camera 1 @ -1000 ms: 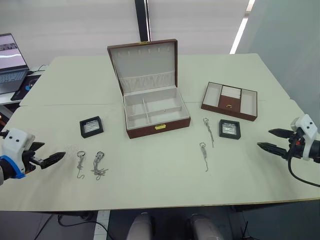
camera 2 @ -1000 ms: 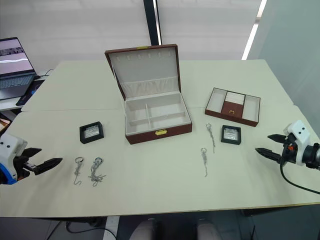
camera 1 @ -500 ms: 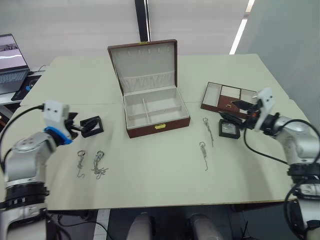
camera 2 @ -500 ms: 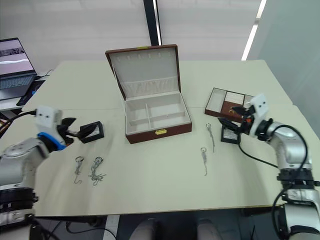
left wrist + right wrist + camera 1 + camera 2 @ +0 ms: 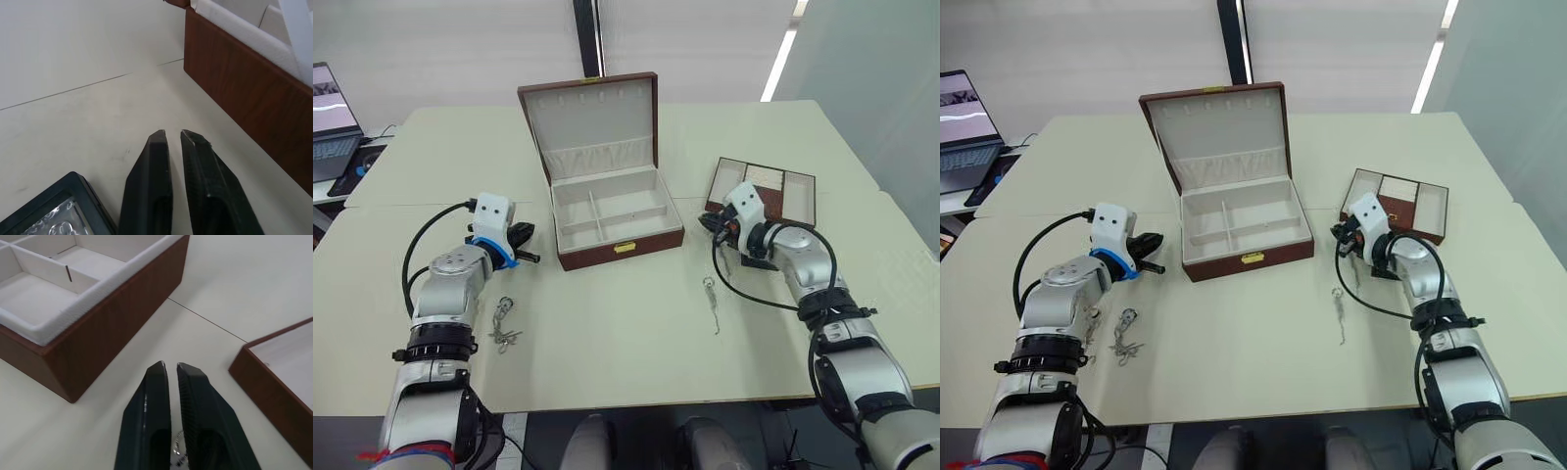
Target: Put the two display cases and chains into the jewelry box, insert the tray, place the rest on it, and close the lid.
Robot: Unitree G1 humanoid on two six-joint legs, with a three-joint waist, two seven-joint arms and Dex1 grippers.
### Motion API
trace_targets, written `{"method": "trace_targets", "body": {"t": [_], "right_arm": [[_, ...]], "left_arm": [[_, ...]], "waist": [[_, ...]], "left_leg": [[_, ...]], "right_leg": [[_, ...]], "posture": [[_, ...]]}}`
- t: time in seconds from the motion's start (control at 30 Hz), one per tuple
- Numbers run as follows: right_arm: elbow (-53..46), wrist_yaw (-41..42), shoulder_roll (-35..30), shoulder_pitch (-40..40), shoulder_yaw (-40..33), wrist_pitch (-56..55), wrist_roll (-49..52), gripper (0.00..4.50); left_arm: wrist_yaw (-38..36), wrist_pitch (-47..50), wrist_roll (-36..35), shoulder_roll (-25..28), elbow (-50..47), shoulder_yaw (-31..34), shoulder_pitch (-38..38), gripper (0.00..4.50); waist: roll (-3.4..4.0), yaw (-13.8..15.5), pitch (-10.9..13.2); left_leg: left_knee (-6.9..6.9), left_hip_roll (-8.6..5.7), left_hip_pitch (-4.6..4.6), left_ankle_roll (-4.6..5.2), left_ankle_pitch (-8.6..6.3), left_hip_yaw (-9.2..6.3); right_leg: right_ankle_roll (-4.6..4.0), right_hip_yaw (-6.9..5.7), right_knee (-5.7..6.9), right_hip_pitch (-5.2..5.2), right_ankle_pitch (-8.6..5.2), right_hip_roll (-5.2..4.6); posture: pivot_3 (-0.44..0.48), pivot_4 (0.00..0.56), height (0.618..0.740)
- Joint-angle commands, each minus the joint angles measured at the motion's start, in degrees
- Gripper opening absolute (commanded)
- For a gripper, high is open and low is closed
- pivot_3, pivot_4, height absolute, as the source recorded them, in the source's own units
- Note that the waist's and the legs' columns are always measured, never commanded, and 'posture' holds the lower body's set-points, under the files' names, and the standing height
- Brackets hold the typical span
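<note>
The jewelry box stands open mid-table, lid up, its white compartments empty. My left gripper is shut and empty just left of the box. Its fingertips are just above the table, past a black display case. Two chains lie beside my left forearm. My right gripper is closing on a chain between the box and the brown tray. Another chain lies nearer the front. A second display case is mostly hidden under my right wrist.
A laptop sits on a side desk at far left. The cream table has open surface in front of the box. A table seam runs across left of the box.
Both arms swung inward from the table's outer edges to either side of the box. Both grippers went from open to shut or closing. The camera view shifted slightly.
</note>
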Motion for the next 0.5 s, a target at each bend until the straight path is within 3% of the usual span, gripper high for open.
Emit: {"method": "trace_targets", "body": {"t": [0.03, 0.13, 0.5], "right_arm": [[-1.7, 1.9, 2.4, -2.0, 0.6, -1.4, 0.6, 0.03], [-3.3, 3.7, 3.3, -1.4, 0.9, -0.4, 0.9, 0.03], [-13.9, 12.7, 2.0, 4.4, 2.6, 5.5, 3.6, 0.03]], "left_arm": [[-2.6, 0.1, -0.4, -0.7, -1.4, -1.4, -0.6, 0.0], [-7.0, 1.0, -2.0, -1.2, -6.0, -3.2, 1.2, 0.0], [-12.5, 4.6, -2.8, -1.2, -12.7, -5.4, 3.5, 0.0]], "waist": [[0.0, -0.1, 0.0], [0.0, 0.0, 0.0], [0.0, 0.1, 0.0]], "left_leg": [[0.0, 0.01, 0.0, 0.0, 0.0, -0.01], [0.01, 0.01, -0.01, -0.05, 0.03, -0.07], [-0.02, -0.03, -0.03, -0.04, 0.03, -0.09]], "right_leg": [[0.0, -0.01, 0.02, 0.0, 0.0, 0.01], [0.0, -0.05, 0.04, 0.0, 0.0, 0.01], [0.0, -0.04, -0.01, 0.02, 0.0, 0.0]], "posture": [[0.0, 0.15, 0.74], [0.0, 0.15, 0.74], [0.0, 0.15, 0.74]]}}
